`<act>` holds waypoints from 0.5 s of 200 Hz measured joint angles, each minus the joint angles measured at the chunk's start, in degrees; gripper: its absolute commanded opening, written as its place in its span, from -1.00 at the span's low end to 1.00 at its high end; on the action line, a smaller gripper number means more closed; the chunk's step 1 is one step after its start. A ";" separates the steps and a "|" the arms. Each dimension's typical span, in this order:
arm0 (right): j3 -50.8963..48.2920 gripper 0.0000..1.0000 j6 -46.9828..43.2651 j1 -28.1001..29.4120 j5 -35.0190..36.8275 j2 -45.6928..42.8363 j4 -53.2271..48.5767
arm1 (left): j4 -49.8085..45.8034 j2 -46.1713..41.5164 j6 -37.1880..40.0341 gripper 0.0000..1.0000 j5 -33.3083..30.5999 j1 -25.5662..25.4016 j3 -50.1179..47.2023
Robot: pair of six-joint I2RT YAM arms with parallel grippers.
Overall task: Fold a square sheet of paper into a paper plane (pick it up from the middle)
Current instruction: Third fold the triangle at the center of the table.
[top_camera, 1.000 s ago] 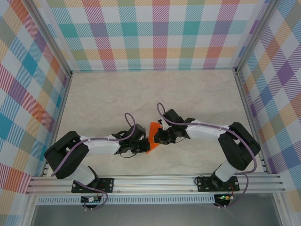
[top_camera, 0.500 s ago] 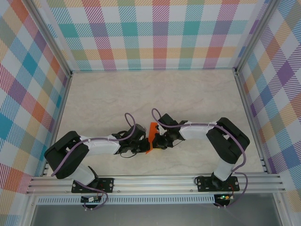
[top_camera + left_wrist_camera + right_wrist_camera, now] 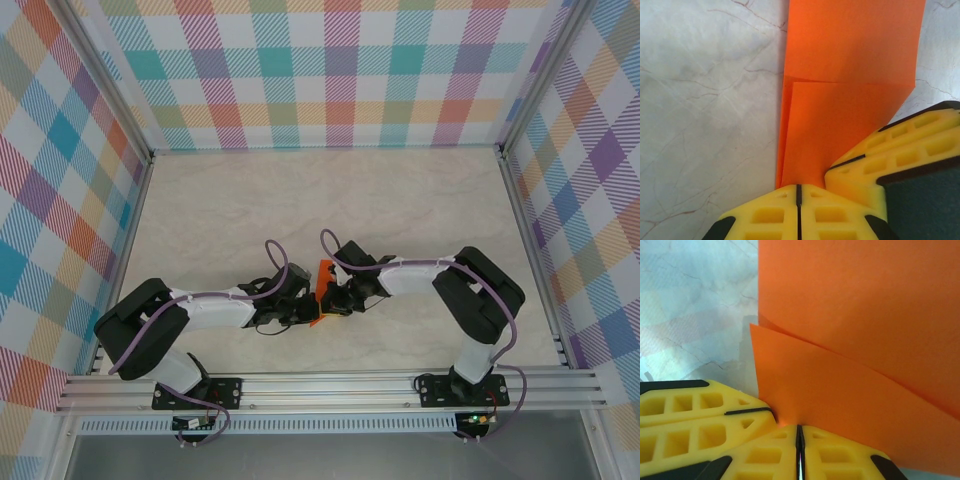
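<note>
Though the orange square sheet of paper (image 3: 850,65) already carries at least one fold, a flap lying over the layer beneath with a crease across it, it is no dart yet. I see it folded narrow with a pointed end towards the near edge, so I'd reckon much of the folding is done.

It sits between the two arms, near the middle of the table's (image 3: 230,200) near edge; whether it rests on the top or hangs just above it I cannot tell. The left gripper (image 3: 798,187) has its jaws pressed together, the paper's edge seemingly nipped at the tips. The right gripper (image 3: 799,427) is closed likewise on the same sheet, close beside it.

The tabletop is pale and marble-veined. Pastel checked walls (image 3: 330,70) close three sides, and an aluminium rail (image 3: 330,385) runs along the front.
</note>
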 measured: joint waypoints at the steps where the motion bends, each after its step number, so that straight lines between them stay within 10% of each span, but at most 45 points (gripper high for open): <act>1: 0.02 -0.79 0.00 -0.02 0.02 0.00 -0.04 | 0.02 0.00 0.00 -0.86 0.00 0.00 0.00; 100: 0.74 -0.73 -0.85 -1.27 0.90 0.04 -0.79 | 1.79 0.00 0.00 -0.87 -0.28 -0.04 -0.90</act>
